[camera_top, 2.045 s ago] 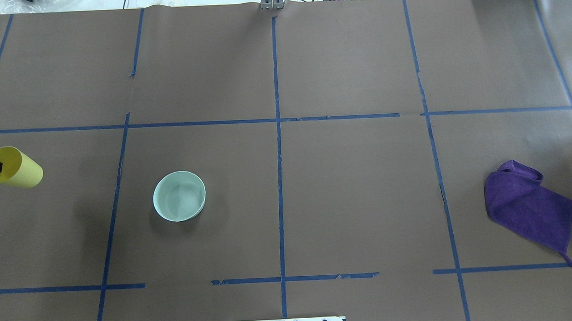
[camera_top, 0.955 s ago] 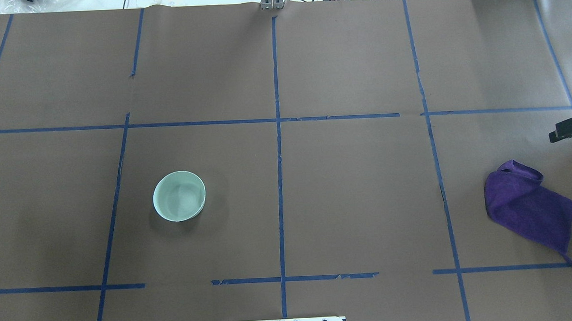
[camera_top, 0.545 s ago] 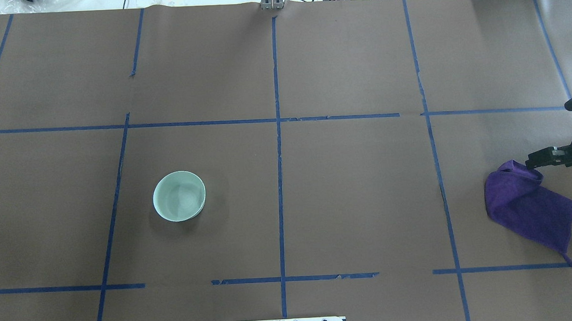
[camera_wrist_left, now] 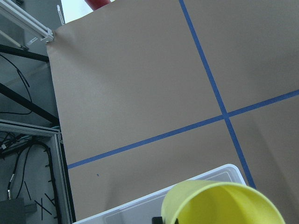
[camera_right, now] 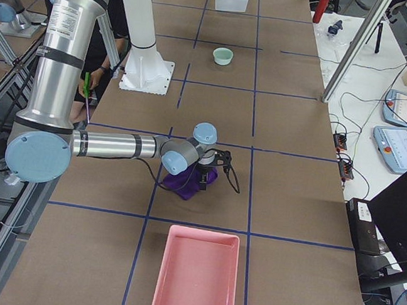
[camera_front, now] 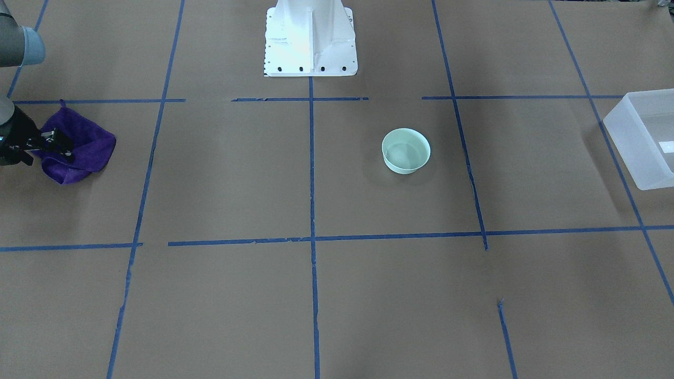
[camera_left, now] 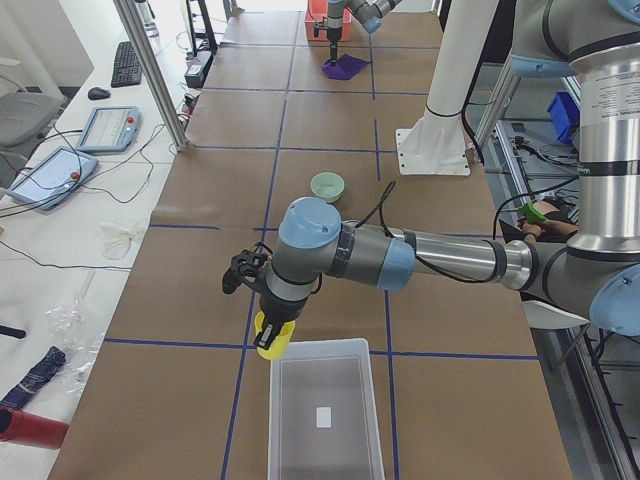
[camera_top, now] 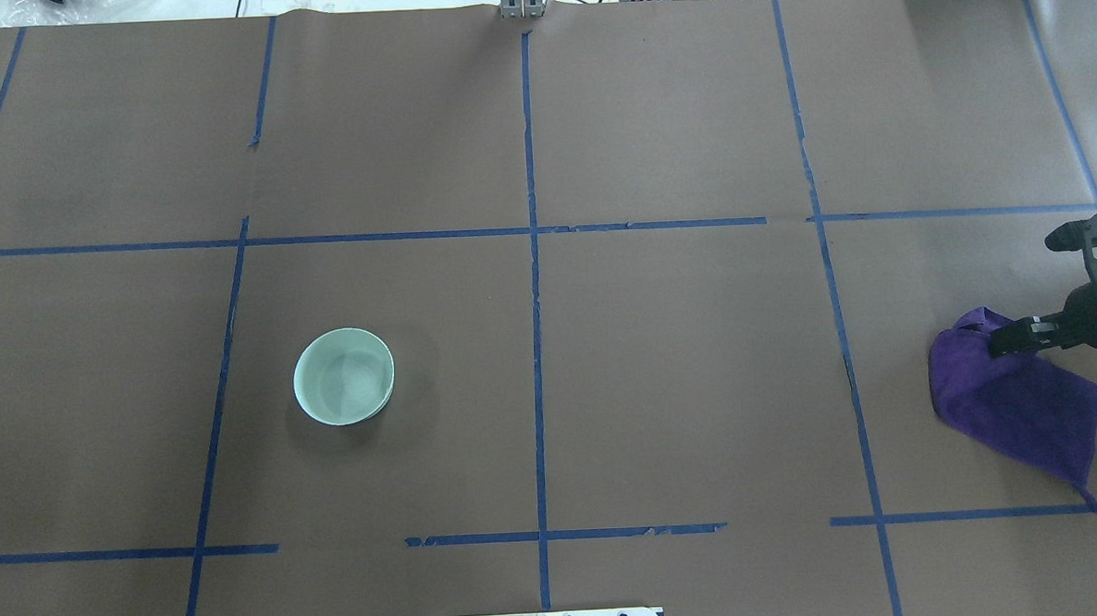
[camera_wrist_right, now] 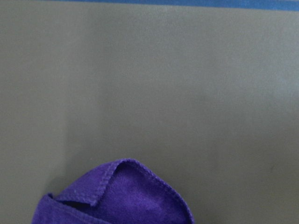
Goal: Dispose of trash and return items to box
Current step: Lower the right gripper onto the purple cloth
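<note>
Yellow cup (camera_left: pixel 270 337): out of overhead view (there 2 s ago); above box (camera_left: pixel 325 412) rim, clamped by left gripper (camera_left: pixel 268 318), fingers barely visible.
Right gripper (camera_top: pixel 1029 292): spread wide, empty, now over purple cloth (camera_top: pixel 1016 408).

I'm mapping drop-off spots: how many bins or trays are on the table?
2. The translucent white box lies at the end of the table on the robot's left; the pink tray lies at the end on its right, near the purple cloth. I see no others.

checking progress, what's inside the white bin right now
No item shows inside the bin; only a small white label on its floor. The yellow cup is held above its corner rim, not in yet. The bin's near end is out of frame.
</note>
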Robot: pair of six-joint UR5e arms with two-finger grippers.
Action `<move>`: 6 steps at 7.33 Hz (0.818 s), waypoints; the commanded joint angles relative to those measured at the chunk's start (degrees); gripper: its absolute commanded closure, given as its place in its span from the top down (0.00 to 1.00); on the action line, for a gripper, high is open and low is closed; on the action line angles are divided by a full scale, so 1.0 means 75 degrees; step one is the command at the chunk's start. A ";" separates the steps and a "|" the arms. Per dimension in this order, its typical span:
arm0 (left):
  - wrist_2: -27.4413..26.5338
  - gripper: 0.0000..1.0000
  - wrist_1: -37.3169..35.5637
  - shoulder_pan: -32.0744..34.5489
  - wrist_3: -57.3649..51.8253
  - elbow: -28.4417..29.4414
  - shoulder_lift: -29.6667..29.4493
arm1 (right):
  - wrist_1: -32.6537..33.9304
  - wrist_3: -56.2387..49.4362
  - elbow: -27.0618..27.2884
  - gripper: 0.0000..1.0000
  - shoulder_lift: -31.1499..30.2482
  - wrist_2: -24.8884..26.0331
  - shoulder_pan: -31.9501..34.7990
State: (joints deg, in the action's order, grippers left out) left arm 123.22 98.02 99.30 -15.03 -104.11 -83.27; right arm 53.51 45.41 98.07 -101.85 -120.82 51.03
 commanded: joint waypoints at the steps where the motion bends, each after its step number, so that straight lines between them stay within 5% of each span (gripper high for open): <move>1: 0.0000 0.00 -0.0038 0.0177 -0.0511 0.0110 -0.0018 | -0.0009 0.0004 0.0002 0.77 0.0021 -0.0050 -0.0101; 3: 0.0000 0.00 -0.0027 0.0295 -0.0598 0.0228 -0.0053 | -0.0021 -0.0031 -0.0009 0.06 0.0021 -0.0062 -0.0124; 6: 0.0000 0.00 -0.0015 0.0295 -0.0598 0.0566 0.0029 | -0.0021 -0.0066 0.0212 0.00 0.0021 -0.0377 -0.0101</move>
State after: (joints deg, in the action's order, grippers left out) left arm 123.22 97.84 101.48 -19.48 -101.54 -83.26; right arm 53.36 44.93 98.62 -101.72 -122.39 50.18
